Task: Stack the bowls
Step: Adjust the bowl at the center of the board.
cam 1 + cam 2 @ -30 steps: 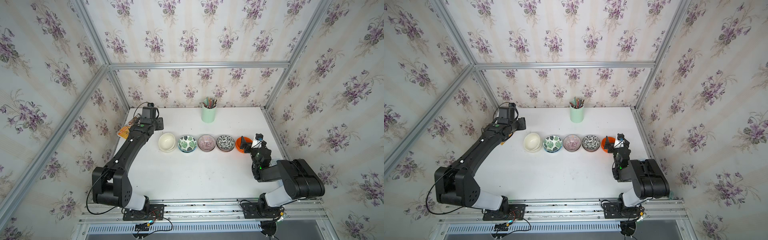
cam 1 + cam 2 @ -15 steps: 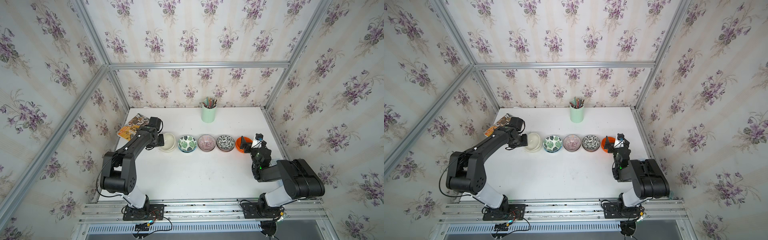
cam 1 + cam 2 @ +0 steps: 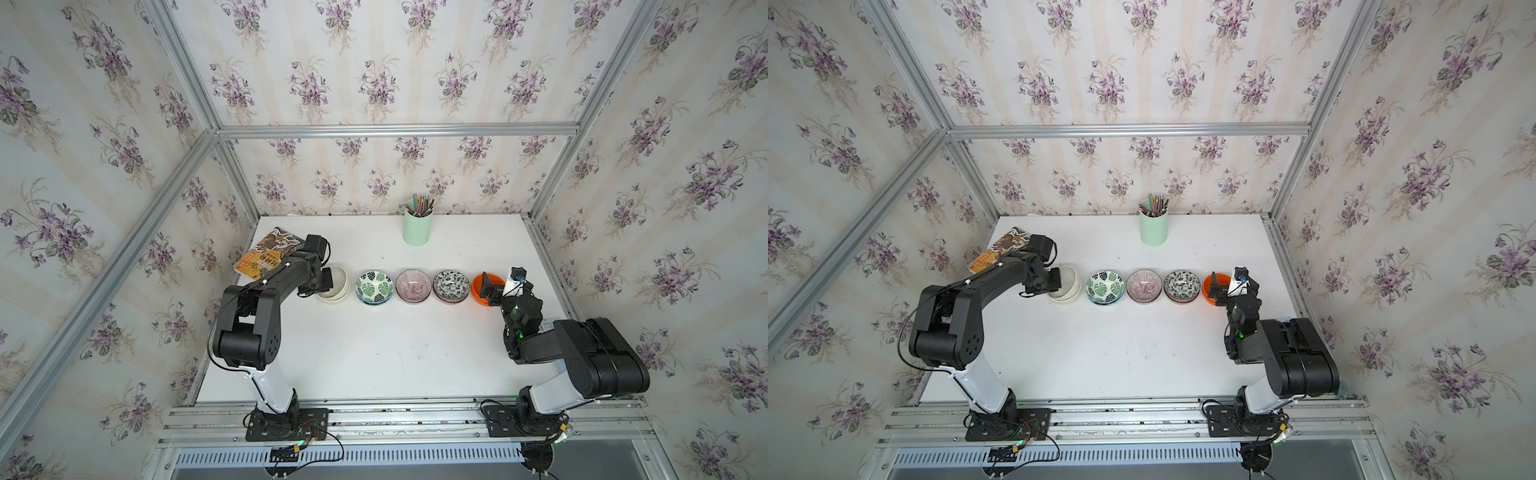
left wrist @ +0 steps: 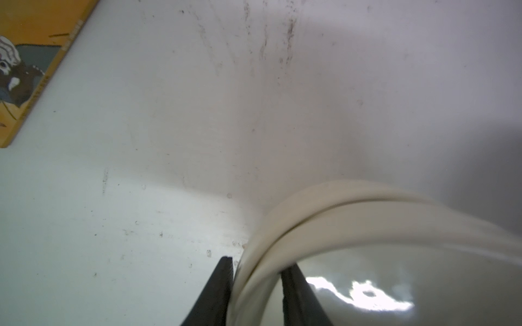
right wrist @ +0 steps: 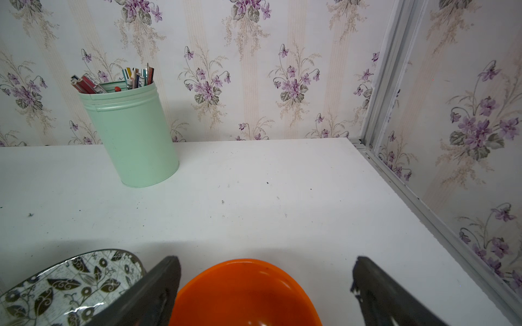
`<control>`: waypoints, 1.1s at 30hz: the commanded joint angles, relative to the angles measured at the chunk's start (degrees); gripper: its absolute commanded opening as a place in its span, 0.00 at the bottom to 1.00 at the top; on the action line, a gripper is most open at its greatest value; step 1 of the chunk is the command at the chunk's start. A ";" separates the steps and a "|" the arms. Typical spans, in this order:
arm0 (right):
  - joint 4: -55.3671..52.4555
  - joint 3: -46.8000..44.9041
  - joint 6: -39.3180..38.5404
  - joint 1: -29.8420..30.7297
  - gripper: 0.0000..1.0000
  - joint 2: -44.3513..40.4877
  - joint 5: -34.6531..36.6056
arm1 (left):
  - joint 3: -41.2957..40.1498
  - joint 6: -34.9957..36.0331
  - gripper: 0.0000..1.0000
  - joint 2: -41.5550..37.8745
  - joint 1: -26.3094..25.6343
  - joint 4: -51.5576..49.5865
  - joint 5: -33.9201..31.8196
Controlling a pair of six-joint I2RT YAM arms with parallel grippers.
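Note:
Five bowls stand in a row across the table: cream (image 3: pixel 337 277), green-leaf (image 3: pixel 374 286), purple-striped (image 3: pixel 412 286), black-and-white floral (image 3: pixel 451 285) and orange (image 3: pixel 477 291). In the left wrist view the cream bowl (image 4: pixel 367 223) shows two nested rims. My left gripper (image 4: pixel 258 262) is closing on that rim, one finger outside and one inside. In both top views the upper cream bowl (image 3: pixel 1070 277) looks tilted over the lower one. My right gripper (image 5: pixel 265 282) stands open just above the orange bowl (image 5: pixel 243 293), a finger on each side, touching nothing.
A mint-green pencil cup (image 3: pixel 417 228) stands at the back middle. A yellow book (image 3: pixel 266 257) lies at the back left, close behind my left arm. The right wall frame (image 5: pixel 395 180) runs close beside the orange bowl.
My left arm swung from over the book at the back left down to the cream bowl, and its jaws narrowed around the rim. The right arm stayed still.

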 commanded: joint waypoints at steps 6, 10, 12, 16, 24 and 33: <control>0.68 0.25 0.33 0.01 1.00 0.12 0.42 | 0.75 -2.17 0.22 0.93 0.07 3.08 2.58; 0.65 0.26 0.29 0.01 1.00 0.18 0.38 | 1.05 -2.25 0.22 1.39 0.07 2.86 3.55; 0.61 0.24 0.29 -0.03 1.00 0.13 0.43 | 1.14 -1.87 0.22 1.29 0.05 1.68 2.92; 0.69 0.29 0.30 -0.03 1.00 0.12 0.43 | 0.44 -1.26 0.20 0.46 0.08 0.45 2.86; 0.66 0.23 0.25 0.01 1.00 0.14 0.42 | -1.58 -0.79 0.14 -2.48 0.07 -2.54 3.23; 0.65 0.25 0.28 0.00 1.00 0.12 0.40 | -5.15 -1.07 0.14 -5.57 0.05 -2.24 3.20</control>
